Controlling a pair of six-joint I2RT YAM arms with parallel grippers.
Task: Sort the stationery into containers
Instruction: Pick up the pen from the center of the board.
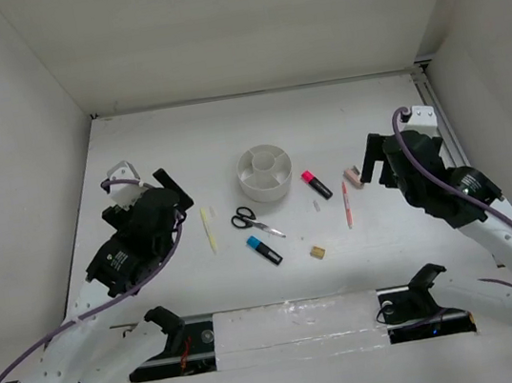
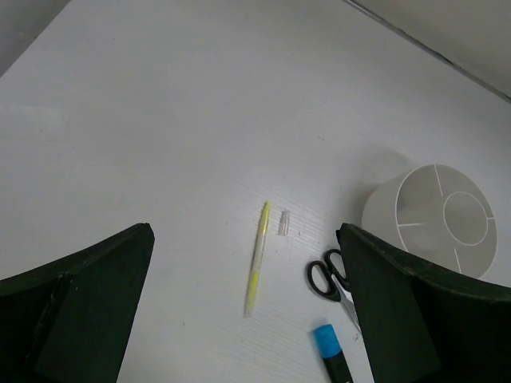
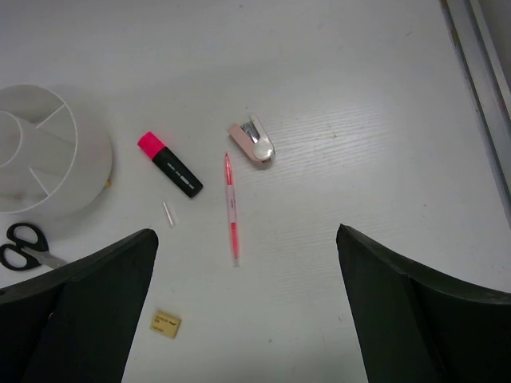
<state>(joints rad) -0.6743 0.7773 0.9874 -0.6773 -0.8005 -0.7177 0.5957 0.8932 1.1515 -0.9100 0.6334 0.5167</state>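
Observation:
The round white divided tub (image 1: 264, 172) stands mid-table, empty; it also shows in the left wrist view (image 2: 435, 217) and the right wrist view (image 3: 44, 163). Black-handled scissors (image 1: 252, 221), a blue-and-black highlighter (image 1: 264, 250), a pink-and-black highlighter (image 1: 316, 184), a thin red pen (image 1: 346, 204), a pale yellow pencil (image 1: 207, 228), a tan eraser (image 1: 317, 253) and a pinkish item (image 1: 353, 178) lie on the table. My left gripper (image 1: 171, 191) is open above the pencil (image 2: 257, 257). My right gripper (image 1: 369, 161) is open above the pen (image 3: 231, 209).
A small clear cap (image 1: 316, 207) lies beside the pink highlighter; it shows in the right wrist view (image 3: 168, 214). Another clear cap (image 2: 283, 223) lies by the pencil. White walls enclose the table on the left, back and right. A rail (image 1: 431, 107) runs along the right edge.

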